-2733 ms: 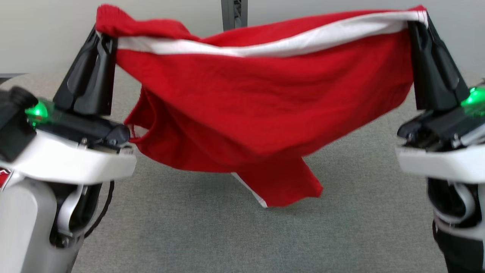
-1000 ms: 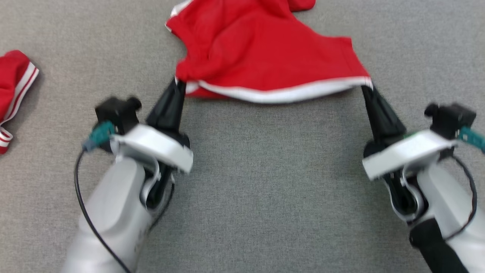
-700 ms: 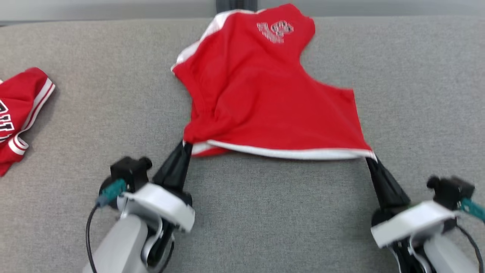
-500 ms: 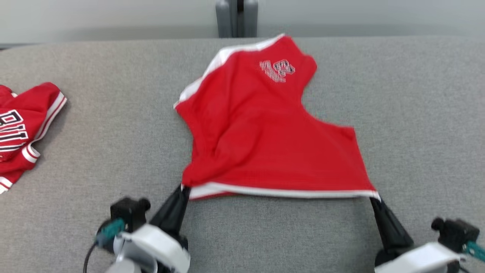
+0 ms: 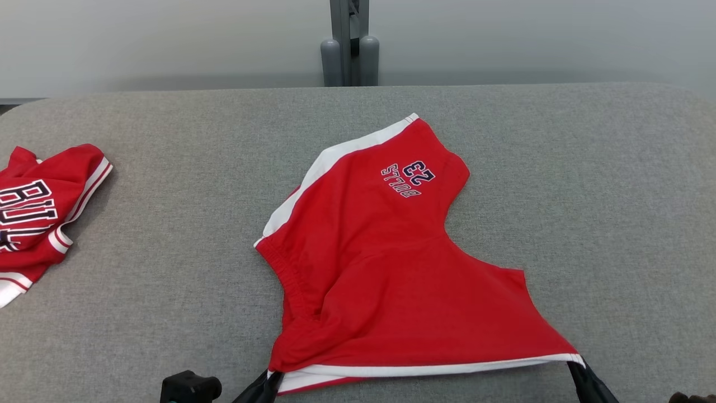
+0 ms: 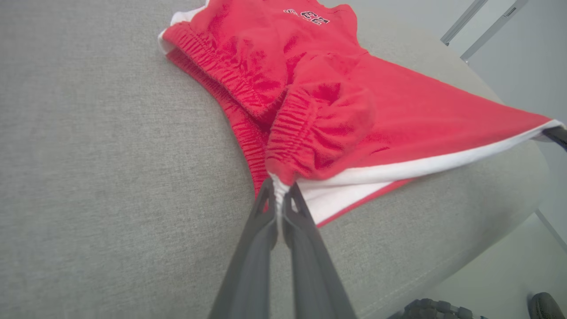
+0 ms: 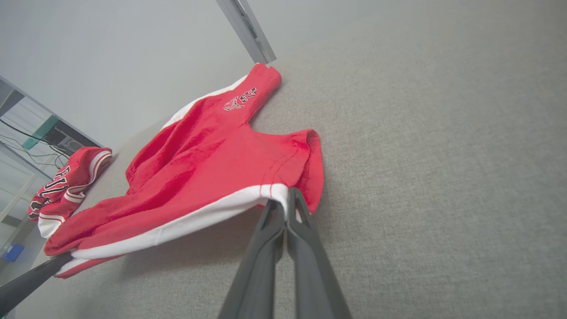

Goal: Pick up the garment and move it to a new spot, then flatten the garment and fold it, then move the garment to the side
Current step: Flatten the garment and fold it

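Soft, even, bright light falls from above. The head view is sharp throughout. In the right wrist view a faint, diffuse shadow lies on the grey surface beneath the lifted hem of the garment. Both wrist views bend straight lines toward their edges, and the dark fingers nearest each lens look soft.

Left gripper has its fingers pinched tight on a white-trimmed waistband corner of the red shorts. Shorts lie spread on the grey worktop, elastic band bunched, printed leg toward the far edge. White hem runs taut to the right gripper tip near the worktop's rounded corner. Pale floor shows past that corner.
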